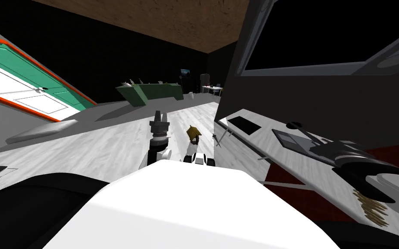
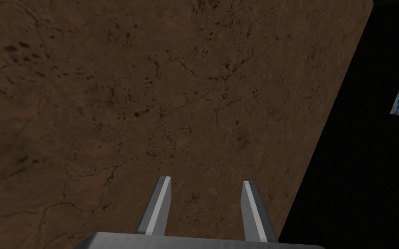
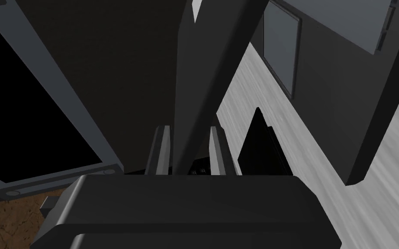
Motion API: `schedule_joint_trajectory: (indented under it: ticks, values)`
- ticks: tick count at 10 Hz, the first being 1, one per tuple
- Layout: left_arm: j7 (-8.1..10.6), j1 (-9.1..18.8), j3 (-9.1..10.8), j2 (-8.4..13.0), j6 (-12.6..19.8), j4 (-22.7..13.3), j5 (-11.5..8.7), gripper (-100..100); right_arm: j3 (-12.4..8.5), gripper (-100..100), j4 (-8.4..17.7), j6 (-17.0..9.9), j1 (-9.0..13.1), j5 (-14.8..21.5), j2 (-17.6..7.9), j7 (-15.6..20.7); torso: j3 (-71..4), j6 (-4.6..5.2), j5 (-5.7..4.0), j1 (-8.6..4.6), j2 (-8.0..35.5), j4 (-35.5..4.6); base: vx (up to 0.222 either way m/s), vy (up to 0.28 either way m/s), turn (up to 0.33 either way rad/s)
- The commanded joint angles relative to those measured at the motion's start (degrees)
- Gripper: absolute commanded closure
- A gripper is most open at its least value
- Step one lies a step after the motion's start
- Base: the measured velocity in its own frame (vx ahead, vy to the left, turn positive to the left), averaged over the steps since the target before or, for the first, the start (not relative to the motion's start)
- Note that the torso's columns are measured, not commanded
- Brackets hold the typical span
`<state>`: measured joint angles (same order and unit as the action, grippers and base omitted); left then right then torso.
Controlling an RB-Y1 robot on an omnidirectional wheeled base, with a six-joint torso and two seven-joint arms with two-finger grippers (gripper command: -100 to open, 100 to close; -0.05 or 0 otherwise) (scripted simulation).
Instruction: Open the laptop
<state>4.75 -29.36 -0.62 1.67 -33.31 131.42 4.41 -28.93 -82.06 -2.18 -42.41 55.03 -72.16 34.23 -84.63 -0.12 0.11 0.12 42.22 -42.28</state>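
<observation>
Pale wood-grain desk (image 1: 259, 145) stands at my right, with the laptop (image 3: 203, 86) on it. Right gripper (image 3: 189, 149) is open around the lid's thin edge. The dark grey, flat slab runs lengthwise straight away from between the fingers, so I judge a lift would swing it about its far side. Left gripper (image 1: 159, 116) is the farther one, well apart, pointing upward, fingers parted and empty.

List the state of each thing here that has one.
Left hand, open, empty.
Right hand, open around the lid.
Laptop, lid edge not gripped; opening angle unclear.
Door, shut.
</observation>
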Motion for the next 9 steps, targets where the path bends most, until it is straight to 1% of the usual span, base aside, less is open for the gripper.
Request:
schedule_joint_trajectory:
  ticks: [1, 3, 4, 5, 6, 7, 8, 9]
  values:
    - [0.0, 0.0, 0.0, 0.0, 0.0, 0.0, 0.0, 0, 0.1, -100, 4.3, -0.3, -1.3, -1.7, -2.3, -1.9, 0.1, 0.06, -0.04, -0.04, 0.1, 0.0, -0.135, 0.005, 0.352]
    - [0.0, 0.0, 0.0, 0.0, 0.0, 0.0, 0.0, 0, 0.2, -100, 8.3, -0.5, -2.6, -3.3, -4.7, -3.9, 0.2, 0.15, -0.13, -0.18, 0.4, -0.1, -0.207, 0.008, 0.37]
    - [0.0, 0.0, 0.0, 0.0, 0.0, 0.0, 0.0, 0, 0.2, -100, 8.6, -0.5, -2.6, -3.3, -4.7, -3.9, 0.2, 0.11, -0.11, -0.12, 0.3, -0.1, -0.139, 0.018, 0.103]
    - [0.0, 0.0, 0.01, 0.0, 0.0, 0.0, 0.0, 0, 0.2, -100, 10.7, -0.7, -3.2, -4.1, -5.9, -4.8, 0.1, 0.24, -0.13, -0.16, 0.0, 0.0, -0.109, 0.027, 0.153]
    - [0.0, 0.0, 0.0, 0.0, 0.0, 0.0, 0.0, 0, 0.2, -100, 10.7, -0.7, -3.2, -4.1, -5.9, -4.8, -0.1, 0.16, -0.06, -0.12, -0.1, 0.0, -0.079, 0.016, 0.119]
    - [0.0, 0.0, 0.01, 0.0, 0.0, 0.0, 0.0, 0, 0.3, -100, 12.8, -0.8, -3.9, -5.0, -7.0, -5.8, -0.1, 0.13, 0.03, -0.02, -0.1, 0.0, -0.091, 0.009, 0.232]
    - [0.0, 0.0, 0.01, 0.0, 0.0, 0.0, 0.0, 0, 0.3, -100, 12.8, -0.8, -3.9, -5.0, -7.0, -5.8, 0.0, -0.01, 0.07, 0.05, 0.0, 0.0, -0.081, 0.005, 0.127]
    - [0.0, 0.0, 0.01, 0.0, 0.0, 0.0, 0.0, 0, 0.3, -100, 14.8, -0.9, -4.5, -5.8, -8.2, -6.7, 0.0, 0.12, 0.06, 0.06, 0.0, 0.0, -0.093, 0.013, 0.248]
